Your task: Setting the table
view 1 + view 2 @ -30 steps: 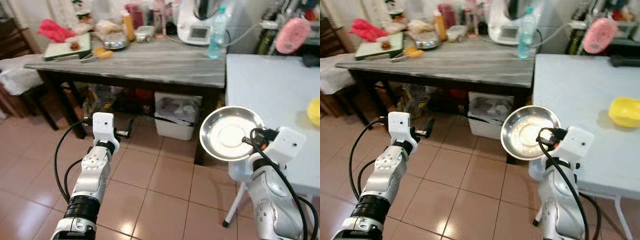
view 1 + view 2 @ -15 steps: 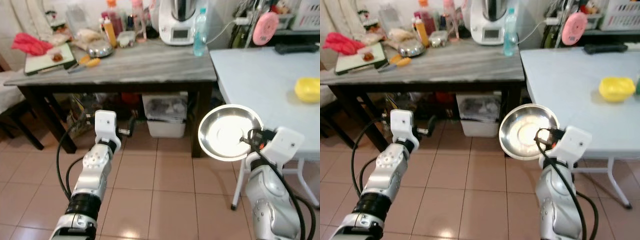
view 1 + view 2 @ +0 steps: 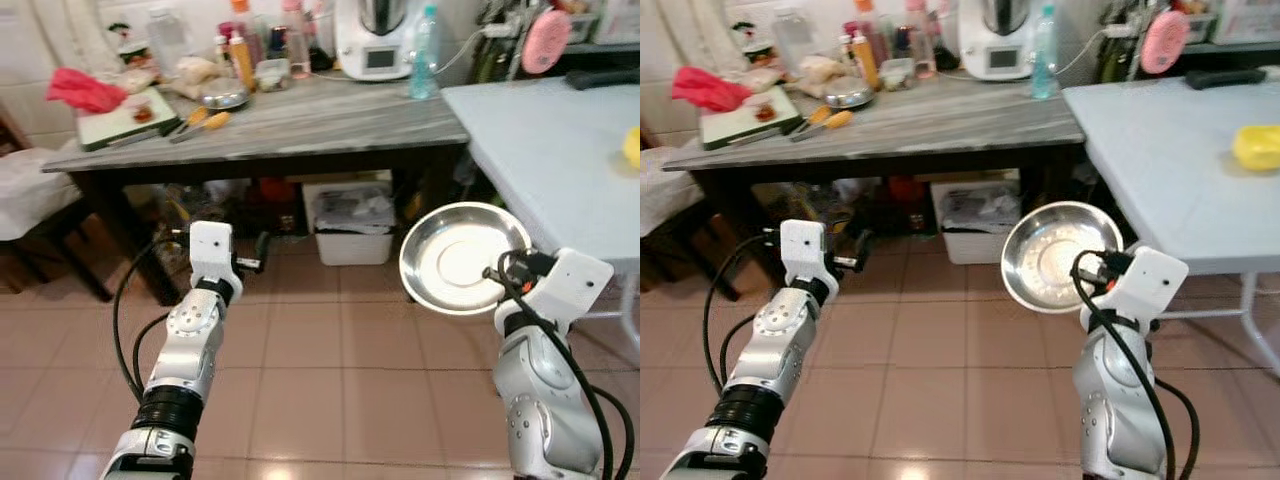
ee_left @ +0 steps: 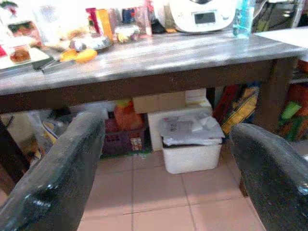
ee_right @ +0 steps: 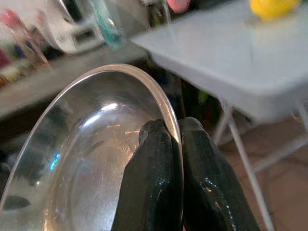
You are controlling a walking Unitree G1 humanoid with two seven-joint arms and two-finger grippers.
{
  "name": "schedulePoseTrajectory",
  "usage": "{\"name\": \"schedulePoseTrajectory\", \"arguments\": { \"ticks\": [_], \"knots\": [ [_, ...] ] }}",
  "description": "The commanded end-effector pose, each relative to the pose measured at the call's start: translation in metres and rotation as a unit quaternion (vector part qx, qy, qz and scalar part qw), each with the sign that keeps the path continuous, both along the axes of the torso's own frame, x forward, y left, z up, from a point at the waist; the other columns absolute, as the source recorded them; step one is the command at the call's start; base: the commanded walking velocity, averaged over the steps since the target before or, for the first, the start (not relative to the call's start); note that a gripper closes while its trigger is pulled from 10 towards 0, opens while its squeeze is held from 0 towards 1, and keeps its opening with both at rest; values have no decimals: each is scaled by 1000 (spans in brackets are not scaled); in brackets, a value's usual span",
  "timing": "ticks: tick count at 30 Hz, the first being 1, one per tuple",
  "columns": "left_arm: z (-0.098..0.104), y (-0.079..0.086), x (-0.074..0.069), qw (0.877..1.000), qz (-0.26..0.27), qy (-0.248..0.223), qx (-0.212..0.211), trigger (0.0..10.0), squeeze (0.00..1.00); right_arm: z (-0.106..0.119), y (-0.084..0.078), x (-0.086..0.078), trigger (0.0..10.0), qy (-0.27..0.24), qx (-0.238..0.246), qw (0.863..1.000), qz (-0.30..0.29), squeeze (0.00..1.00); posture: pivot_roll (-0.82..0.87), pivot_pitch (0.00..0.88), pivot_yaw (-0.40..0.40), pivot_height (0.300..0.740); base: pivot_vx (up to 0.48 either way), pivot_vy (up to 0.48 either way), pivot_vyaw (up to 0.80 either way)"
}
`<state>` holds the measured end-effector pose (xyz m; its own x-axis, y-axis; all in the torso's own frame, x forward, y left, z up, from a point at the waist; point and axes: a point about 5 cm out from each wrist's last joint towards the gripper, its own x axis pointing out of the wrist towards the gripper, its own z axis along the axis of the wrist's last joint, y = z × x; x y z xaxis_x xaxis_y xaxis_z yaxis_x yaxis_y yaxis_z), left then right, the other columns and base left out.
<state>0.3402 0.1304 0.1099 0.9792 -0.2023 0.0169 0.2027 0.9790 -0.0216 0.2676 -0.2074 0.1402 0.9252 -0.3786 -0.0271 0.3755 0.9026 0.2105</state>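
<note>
the pale blue-grey table (image 3: pixel 560 150) on the robot's right looks like the place being set; the dark wooden table with a grey top (image 3: pixel 300 120), cluttered at the back with bottles and a white kitchen machine (image 3: pixel 375 40), stands ahead. the round shiny steel plate (image 3: pixel 465 258) is carried in the air just beside the pale table's near edge, the right gripper (image 5: pixel 175 144) pinched shut on its rim. next it likely needs lifting over that edge and laying flat. the left gripper (image 4: pixel 166 168) hangs empty, fingers spread.

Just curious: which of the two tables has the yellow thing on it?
The pale table on the right holds the yellow thing; the dark table holds kitchen clutter.
</note>
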Motion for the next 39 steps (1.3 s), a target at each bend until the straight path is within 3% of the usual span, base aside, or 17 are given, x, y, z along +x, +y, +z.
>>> {"name": "schedulePoseTrajectory", "arguments": {
  "ticks": [1,13,39],
  "knots": [
    [4,5,0,1000,-7,-8,1,10000,0,5,5,2,10000,-13,0,1000,10,0,-173,0,99,740,0,0,0],
    [11,0,1,999,-27,-23,-11,10000,0,6,5,3,10000,-17,-5,1000,9,0,-188,0,107,740,43,0,0],
    [12,-10,-1,998,-62,-28,-12,10000,0,4,13,4,10000,-21,-7,1000,22,0,-169,0,122,740,396,0,0]
  ]
}}
